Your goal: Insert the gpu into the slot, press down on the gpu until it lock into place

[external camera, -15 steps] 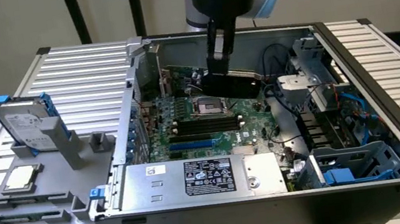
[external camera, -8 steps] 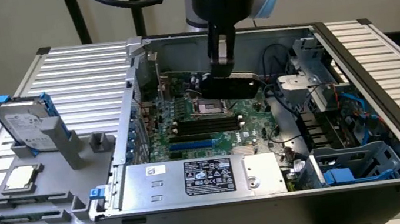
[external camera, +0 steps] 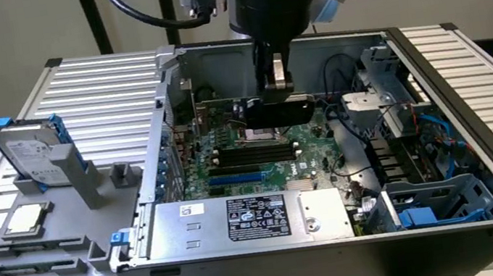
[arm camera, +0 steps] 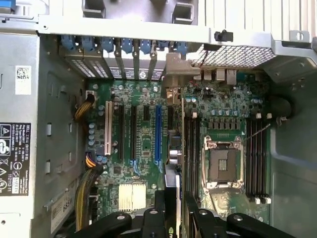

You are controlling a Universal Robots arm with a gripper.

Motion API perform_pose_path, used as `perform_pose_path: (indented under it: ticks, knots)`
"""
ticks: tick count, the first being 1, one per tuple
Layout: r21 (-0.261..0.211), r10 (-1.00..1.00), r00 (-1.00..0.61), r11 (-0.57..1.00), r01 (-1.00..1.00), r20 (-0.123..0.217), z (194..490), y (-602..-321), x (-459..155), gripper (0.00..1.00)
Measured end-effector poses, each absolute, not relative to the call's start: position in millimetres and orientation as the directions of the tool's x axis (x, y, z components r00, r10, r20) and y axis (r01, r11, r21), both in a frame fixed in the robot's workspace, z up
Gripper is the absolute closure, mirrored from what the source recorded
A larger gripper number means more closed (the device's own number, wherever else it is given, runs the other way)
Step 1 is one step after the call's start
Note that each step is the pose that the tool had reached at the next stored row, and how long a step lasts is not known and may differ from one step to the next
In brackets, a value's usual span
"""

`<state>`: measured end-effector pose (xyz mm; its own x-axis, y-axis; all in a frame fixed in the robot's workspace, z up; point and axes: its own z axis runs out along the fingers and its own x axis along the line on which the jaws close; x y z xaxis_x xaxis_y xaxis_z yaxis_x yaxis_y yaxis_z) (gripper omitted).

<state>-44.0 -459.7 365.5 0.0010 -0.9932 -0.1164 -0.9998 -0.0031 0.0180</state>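
The hand (external camera: 277,97) clasps the thin, flat black gpu card (external camera: 279,113) over the green motherboard (external camera: 314,144), near the narrow blue plastic slot (external camera: 235,180).

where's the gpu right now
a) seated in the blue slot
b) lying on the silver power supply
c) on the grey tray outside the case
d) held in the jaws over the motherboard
d: the gpu hangs clamped in the jaws over the motherboard, while the blue slot lies bare along its length.
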Motion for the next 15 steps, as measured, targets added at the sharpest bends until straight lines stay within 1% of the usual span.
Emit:
perform_pose_path:
  ticks: [9, 15]
  knots:
    - [0.022, -0.993, 0.005, -0.008, -1.000, -0.116, 360, -460, -49, 0.74]
    - [0.022, -0.993, 0.003, -0.005, -1.000, -0.115, 350, -460, -57, 0.74]
